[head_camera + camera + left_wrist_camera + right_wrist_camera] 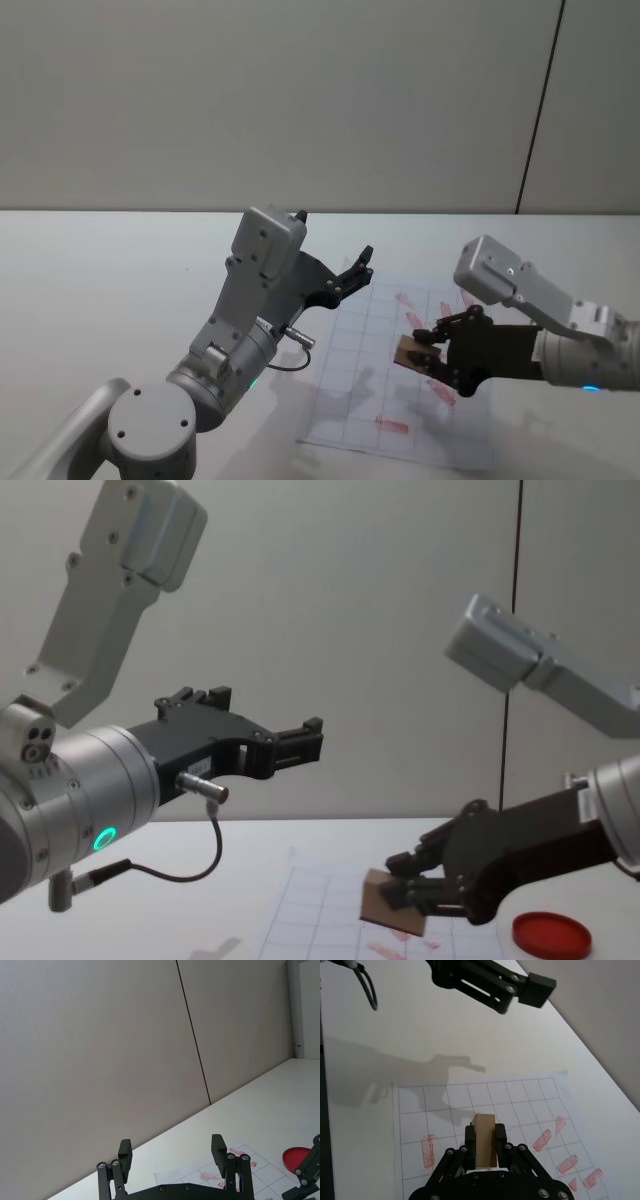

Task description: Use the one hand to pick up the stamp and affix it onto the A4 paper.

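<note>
while above the smudged a4 paper (350, 350), tan wooden stamp (408, 350) tight between right fingers (500, 1135); left fingers (218, 1147) apart

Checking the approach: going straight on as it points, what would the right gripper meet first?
Probably the A4 paper: the right gripper, shut on the stamp, aims at blank grid squares; height above it is unclear.

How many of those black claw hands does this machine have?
2. The left gripper is raised beside the paper, fingers open; the right gripper hovers over the paper, clamping the stamp.
</note>
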